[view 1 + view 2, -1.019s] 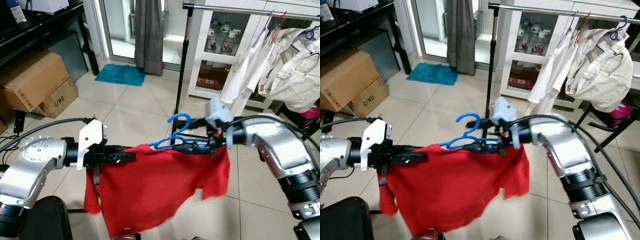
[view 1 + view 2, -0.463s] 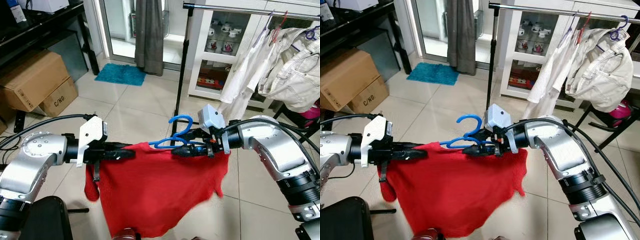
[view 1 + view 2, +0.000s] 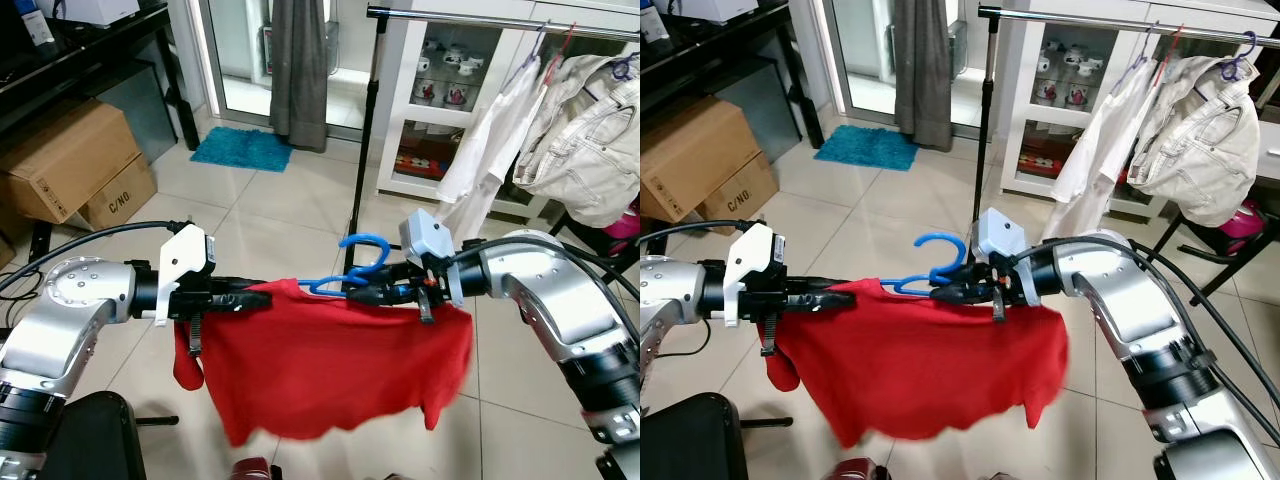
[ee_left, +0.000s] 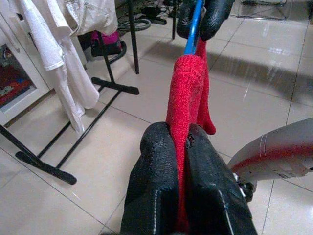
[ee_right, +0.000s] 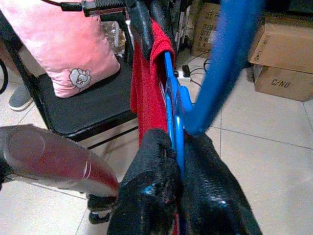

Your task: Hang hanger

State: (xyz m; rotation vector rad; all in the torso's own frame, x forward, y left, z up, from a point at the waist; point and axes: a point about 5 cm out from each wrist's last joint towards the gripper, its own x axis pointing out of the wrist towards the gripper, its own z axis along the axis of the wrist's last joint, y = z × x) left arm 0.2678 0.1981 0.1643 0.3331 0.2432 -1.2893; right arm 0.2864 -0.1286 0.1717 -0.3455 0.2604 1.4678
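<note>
**Red cloth on blue hanger, held over a tiled floor**

Blue hanger point(image 3: 352, 268) clamped in right gripper point(image 3: 372, 293) fingers; red cloth point(image 3: 330, 360) pinched in left gripper point(image 3: 250, 297) fingers. Beyond: clothes rail point(image 3: 500, 20) with pale garments point(image 3: 580, 130), cardboard boxes point(image 3: 70, 170), blue mat point(image 3: 242, 149), beige floor tiles point(image 3: 270, 215).

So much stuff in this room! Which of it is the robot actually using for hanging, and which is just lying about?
In use:
- blue plastic hanger
- red cloth draped on it
- left gripper, shut on the cloth's edge
- right gripper, shut on the hanger
- black clothes rail

Lying about:
- brown cardboard boxes
- turquoise floor mat
- pink cushion
- white glass-fronted cabinet
</note>
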